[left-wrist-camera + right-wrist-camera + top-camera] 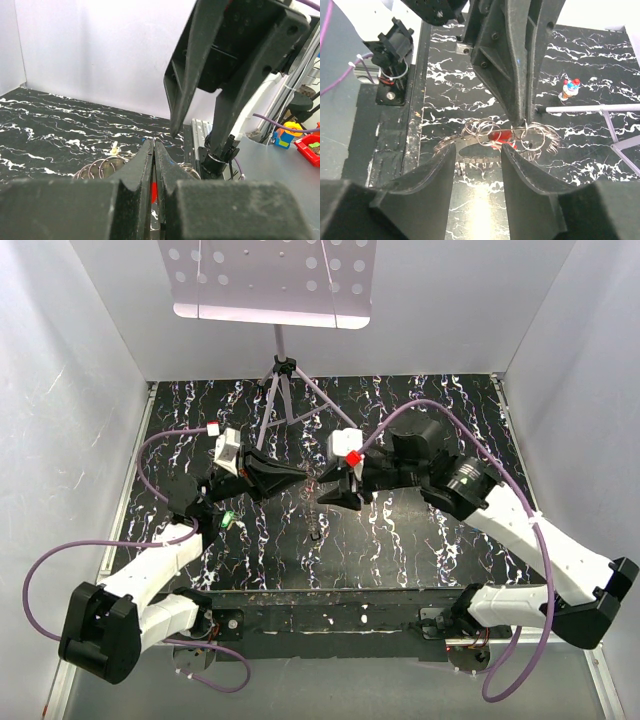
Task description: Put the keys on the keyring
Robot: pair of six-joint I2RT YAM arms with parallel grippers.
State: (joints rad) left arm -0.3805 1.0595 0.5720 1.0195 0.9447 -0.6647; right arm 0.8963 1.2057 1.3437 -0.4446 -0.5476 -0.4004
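Observation:
The keyring (470,152), a thin grey metal ring fringed with small wire loops, hangs well above the table in the right wrist view. A red key (501,136) hangs on its far rim. My left gripper (520,119) comes in from the left and is shut on that far rim beside the red key. In the left wrist view the left gripper (153,142) is closed, with red showing between the jaws and ring loops (97,169) to the left. My right gripper (478,149) is open and empty, its fingers straddling the near rim. A cream key (115,149) lies on the table.
A green key (226,520) lies on the black marbled table by the left arm. A small cluster of red and blue keys (570,87) lies near a music stand leg (590,107). The stand's tripod (283,380) is at the back centre. White walls enclose the table.

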